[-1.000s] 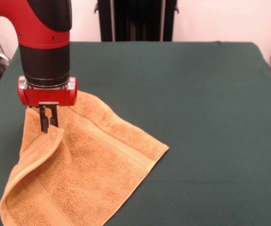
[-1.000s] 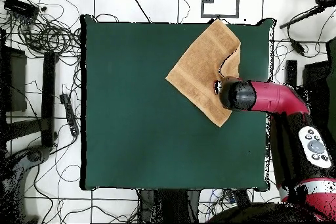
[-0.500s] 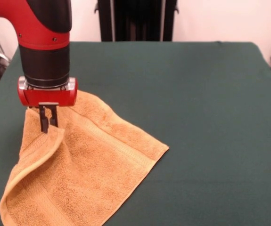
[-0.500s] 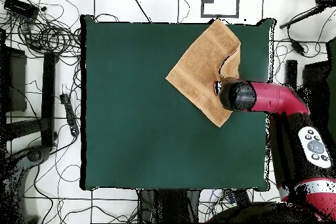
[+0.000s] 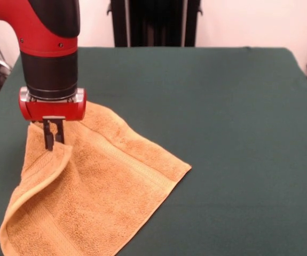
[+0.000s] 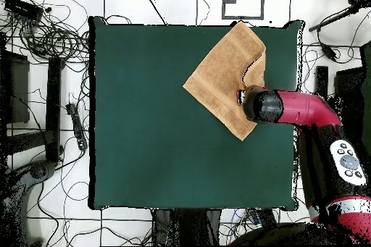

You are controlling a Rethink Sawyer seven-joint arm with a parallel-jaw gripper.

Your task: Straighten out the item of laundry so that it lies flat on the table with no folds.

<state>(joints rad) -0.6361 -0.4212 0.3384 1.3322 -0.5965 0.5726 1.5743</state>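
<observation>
The item of laundry, a golden-orange terry towel, lies on the table at the front left, turned like a diamond. Its left corner is folded over onto the middle, and the folded edge rises to my gripper. The gripper points straight down and is shut on that raised corner. In the overhead view the towel lies near the table's upper right corner, and the arm's red wrist covers the gripper and the towel's right part.
The towel's near corner reaches the table's front edge. Cables and stands lie on the floor around the table. A button panel sits on the arm.
The gripper and wrist have shifted very slightly left, with the held corner. The towel's shape is nearly the same.
</observation>
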